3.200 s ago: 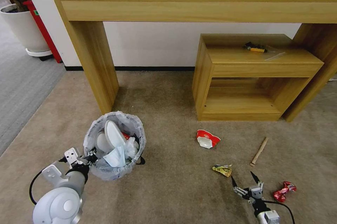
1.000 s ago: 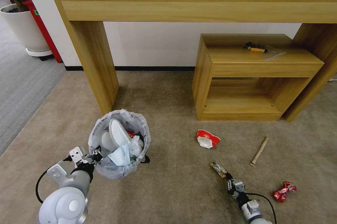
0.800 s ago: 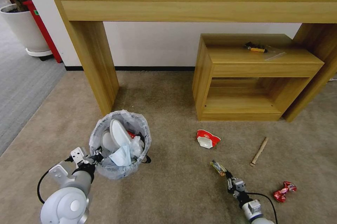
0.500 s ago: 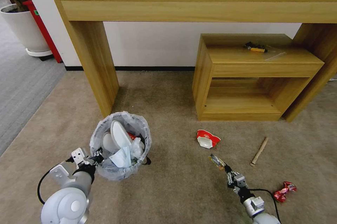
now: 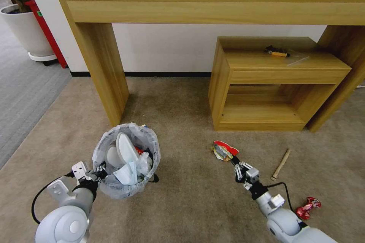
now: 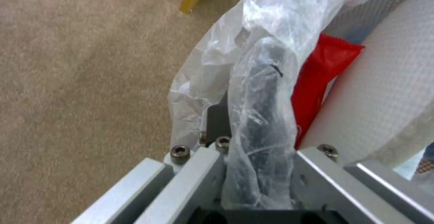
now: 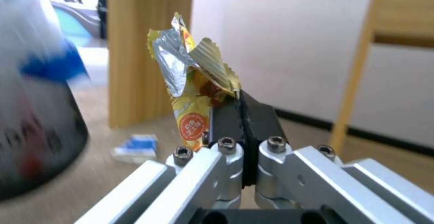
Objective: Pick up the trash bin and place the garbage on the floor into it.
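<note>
Since the right gripper [image 7: 242, 115] pinches only a corner of the yellow wrapper [image 7: 192, 92], it could slip loose above the floor [image 5: 190, 205]; the left gripper [image 6: 253, 169] clamps the trash bin [image 5: 125, 161] by its bagged rim, which might tilt

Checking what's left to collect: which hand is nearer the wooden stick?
Right. The right hand, shut on a yellow wrapper, is just left of the stick. The left hand grips the bin rim, far across the floor.
</note>
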Controlling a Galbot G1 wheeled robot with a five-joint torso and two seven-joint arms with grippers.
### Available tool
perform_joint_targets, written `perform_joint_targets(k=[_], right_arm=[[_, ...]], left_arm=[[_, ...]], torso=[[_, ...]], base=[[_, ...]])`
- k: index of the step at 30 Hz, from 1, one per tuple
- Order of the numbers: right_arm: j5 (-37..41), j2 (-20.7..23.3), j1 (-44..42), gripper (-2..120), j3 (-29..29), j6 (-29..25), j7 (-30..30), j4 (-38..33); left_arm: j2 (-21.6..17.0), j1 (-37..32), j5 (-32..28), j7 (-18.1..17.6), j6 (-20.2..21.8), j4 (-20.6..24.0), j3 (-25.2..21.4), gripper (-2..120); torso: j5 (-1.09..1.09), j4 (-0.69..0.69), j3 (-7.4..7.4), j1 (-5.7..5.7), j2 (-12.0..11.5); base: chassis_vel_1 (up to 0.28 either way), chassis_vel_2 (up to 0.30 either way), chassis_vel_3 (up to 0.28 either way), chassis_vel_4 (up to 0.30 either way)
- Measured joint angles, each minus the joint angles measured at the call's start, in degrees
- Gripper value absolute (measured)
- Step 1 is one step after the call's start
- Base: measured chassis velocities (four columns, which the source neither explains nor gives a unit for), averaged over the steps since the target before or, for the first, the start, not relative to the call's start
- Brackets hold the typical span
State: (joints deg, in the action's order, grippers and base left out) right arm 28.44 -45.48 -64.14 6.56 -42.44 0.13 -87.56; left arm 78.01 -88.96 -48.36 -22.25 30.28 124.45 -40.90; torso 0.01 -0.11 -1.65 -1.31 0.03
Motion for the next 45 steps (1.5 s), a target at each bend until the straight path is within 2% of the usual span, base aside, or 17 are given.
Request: perform_joint_targets(k=[2, 5, 7, 9, 13, 17, 20, 21, 25, 29, 31, 37, 45], right_arm=[[0.61, 0.98, 0.53, 0, 0.60, 0.57, 0.09, -2.54], [3.42, 4.39, 1.94, 0, 2.65, 2.53, 0.13, -10.49], [4.00, 5.31, 2.41, 0, 3.22, 2.97, 0.14, -12.24], [5.21, 7.51, 4.58, 0, 5.77, 3.88, 0.24, -16.20], [6.35, 8.86, 6.35, 0, 7.94, 4.48, 0.42, -18.33], [8.11, 10.34, 9.69, 0, 12.34, 5.05, 0.69, -20.85], [10.10, 10.84, 13.78, 0, 18.23, 5.30, 0.94, -22.31], [10.10, 10.84, 13.78, 0, 18.23, 5.30, 0.94, -22.31], [12.42, 8.52, 21.43, 0, 27.12, 5.58, 2.03, -22.30], [12.93, 6.33, 24.60, 0, 30.99, 5.68, 2.61, -21.30], [13.08, 3.55, 26.49, 0, 33.79, 5.91, 3.19, -19.72], [12.94, -0.08, 27.53, 0, 36.64, 5.98, 3.50, -15.77], [12.14, -3.24, 27.14, 0, 37.27, 5.77, 3.37, -10.96]], left_arm=[[0.18, -0.10, 0.36, 0.02, 0.01, -0.01, 0.21, 0], [0.47, -0.22, 1.26, 0.19, 0.01, -0.41, 0.64, 0], [0.53, -0.20, 1.46, 0.19, 0.01, -0.50, 0.79, 0], [0.86, 0.04, 1.85, 0.19, 0.06, -0.63, 1.38, 0], [1.20, 0.21, 2.36, 0.19, 0.06, -0.86, 1.88, 0], [1.83, 0.40, 3.12, 0.19, 0.09, -1.34, 2.59, 0], [2.46, 0.60, 3.56, 0.19, 0.16, -1.41, 3.23, 0], [2.46, 0.60, 3.56, 0.19, 0.16, -1.41, 3.23, 0], [3.07, 0.68, 3.72, 0.17, 0.23, -1.10, 3.53, 0], [3.41, 0.67, 3.76, 0.14, 0.24, -0.71, 3.59, 0], [3.68, 0.64, 3.75, 0.14, 0.24, -0.28, 3.50, 0], [3.53, 0.12, 3.23, 0.11, 0.24, 0.86, 2.42, 0], [3.47, -0.89, 3.12, 0.12, 0.23, 2.43, 2.19, 0]], torso=[[0.00, 0.00, 0.00, 0.00, 0.00], [0.00, 0.00, 0.00, 0.00, 0.00], [0.00, 0.00, 0.00, 0.00, 0.00], [0.01, 0.00, 0.00, 0.00, 0.00], [0.00, -0.01, 0.00, 0.00, 0.00], [0.00, 0.00, 0.00, 0.00, 0.00], [0.00, -0.01, 0.00, 0.00, 0.00], [0.00, -0.01, 0.00, 0.00, 0.00], [0.01, 0.01, 0.00, 0.00, 0.00], [-0.02, 0.00, 0.00, 0.00, 0.00], [0.01, 0.01, 0.00, 0.00, 0.00], [-0.01, 0.00, 0.00, 0.00, 0.00], [0.00, 0.00, 0.00, 0.00, 0.00]], base=[[0.000, 0.000, 0.000, 0.000], [0.000, 0.000, 0.000, 0.000], [0.000, 0.000, 0.000, 0.000], [0.000, 0.000, 0.000, 0.000], [0.000, 0.000, 0.000, 0.000], [0.000, 0.000, 0.000, 0.000], [0.000, 0.000, 0.000, 0.000], [0.000, 0.000, 0.000, 0.000], [0.000, 0.000, 0.000, 0.000], [0.000, 0.000, 0.000, 0.000], [0.000, 0.000, 0.000, 0.000], [0.000, 0.000, 0.000, 0.000], [0.000, 0.000, 0.000, 0.000]])
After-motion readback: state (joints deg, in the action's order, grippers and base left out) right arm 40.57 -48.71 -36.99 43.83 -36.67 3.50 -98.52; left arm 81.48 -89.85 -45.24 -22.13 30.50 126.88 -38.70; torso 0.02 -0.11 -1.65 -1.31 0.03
